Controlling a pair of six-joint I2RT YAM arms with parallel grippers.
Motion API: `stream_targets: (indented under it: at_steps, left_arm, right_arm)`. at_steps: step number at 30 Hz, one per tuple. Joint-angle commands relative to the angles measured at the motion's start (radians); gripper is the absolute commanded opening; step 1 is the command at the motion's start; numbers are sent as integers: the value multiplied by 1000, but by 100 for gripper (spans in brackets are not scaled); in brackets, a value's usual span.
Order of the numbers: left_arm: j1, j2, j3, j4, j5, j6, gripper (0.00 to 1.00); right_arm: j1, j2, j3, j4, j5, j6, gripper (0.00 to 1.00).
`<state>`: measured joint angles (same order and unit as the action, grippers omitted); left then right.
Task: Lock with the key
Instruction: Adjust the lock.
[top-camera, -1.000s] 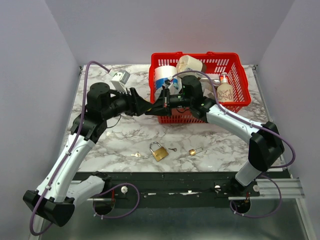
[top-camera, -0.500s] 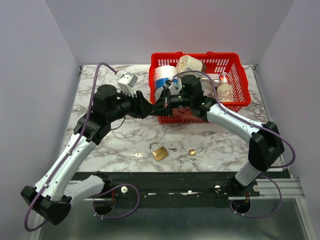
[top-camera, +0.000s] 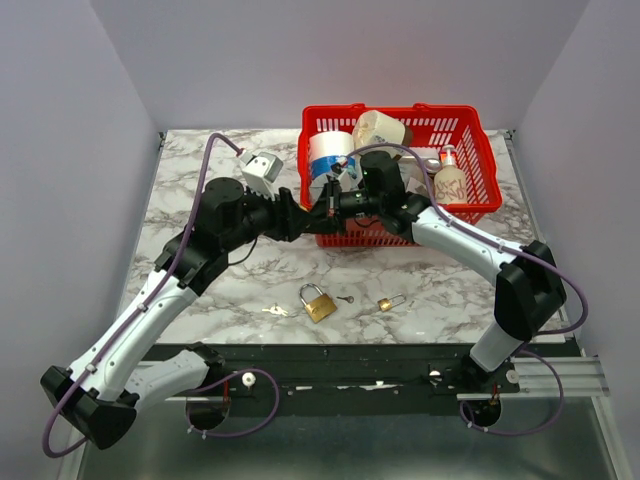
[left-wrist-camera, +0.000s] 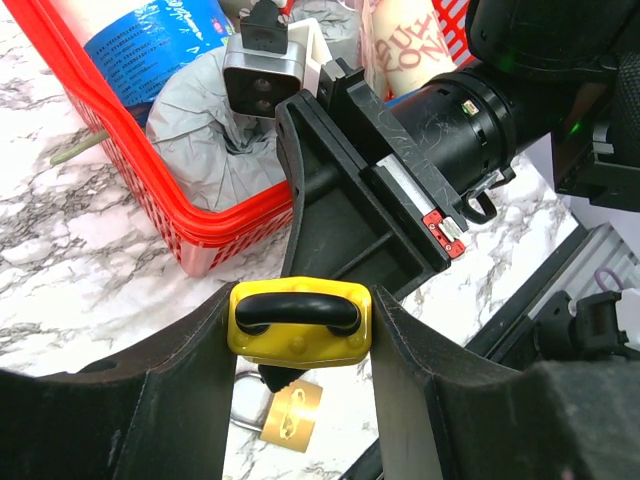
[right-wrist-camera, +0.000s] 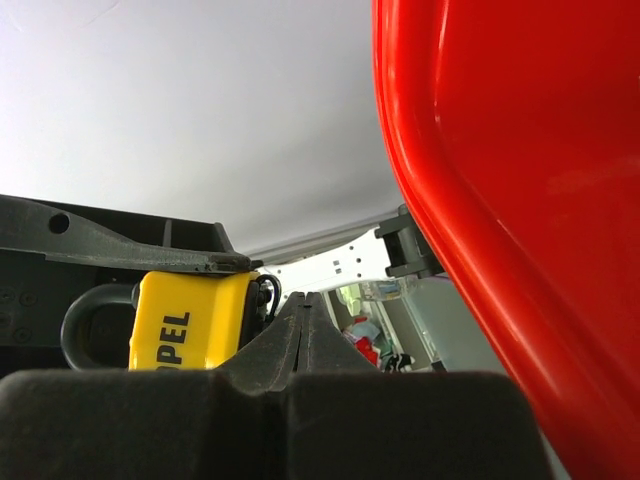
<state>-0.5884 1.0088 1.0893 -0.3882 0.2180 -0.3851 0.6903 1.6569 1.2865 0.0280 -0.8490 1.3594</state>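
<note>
Keys lie loose on the white marble table (top-camera: 236, 270), two of them, in a row with two brass padlocks along the near edge. From 9 o'clock to 3 o'clock the row runs: a small silver key (top-camera: 272, 310), a large brass padlock (top-camera: 318, 302) with its shackle up, a small dark-headed key (top-camera: 345, 298), and a small brass padlock (top-camera: 389, 302). The large padlock and the dark-headed key lie just beside each other, and the silver key lies a little apart.

Farther in, above mid-table, the two arms meet tip to tip. The left gripper (left-wrist-camera: 300, 310) pinches a third padlock, a yellow-bodied one with a black shackle (left-wrist-camera: 300, 335), between its two black fingers and clear of the table. The right gripper (right-wrist-camera: 301, 335) comes at it from 3 o'clock, its fingers pressed together into a thin seam just beside the yellow body. Whether a key sits between them cannot be told. In the left wrist view the large brass padlock shows on the marble below the yellow one.

At 12 o'clock, right behind the grippers, stands one red plastic basket (top-camera: 480, 205). Inside are three rolls: a white roll with a blue label (top-camera: 328, 152), a beige roll (top-camera: 376, 128) and a grey roll of tape (left-wrist-camera: 200, 135). At its 3 o'clock end is a beige container with red lettering.
</note>
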Motion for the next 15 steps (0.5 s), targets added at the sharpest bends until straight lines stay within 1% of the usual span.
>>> stream_targets:
  at_steps: [1, 3, 4, 7, 9, 12, 13, 15]
  left_arm:
    - [-27, 36, -100, -132, 121, -84, 0]
    - [-25, 33, -118, -114, 148, -110, 0]
    - [-27, 36, -123, -100, 184, -130, 0]
    - [-25, 48, -127, -100, 205, -153, 0]
    - [-27, 50, -126, -104, 207, -159, 0]
    - [-25, 50, -126, -123, 198, -170, 0]
    - [-21, 48, -126, -124, 192, -173, 0]
    - [15, 47, -115, -123, 198, -192, 0]
  right_arm:
    - [6, -28, 96, 246, -35, 75, 1]
    - [6, -28, 97, 283, -42, 79, 1]
    - [8, -26, 102, 306, -42, 76, 1]
    - [6, -25, 109, 343, -51, 61, 1]
    - [6, -26, 120, 348, -58, 21, 1]
    - [6, -34, 132, 297, -47, -78, 1]
    - [5, -36, 134, 246, -44, -118, 1]
    - [8, -39, 119, 207, -36, -154, 1]
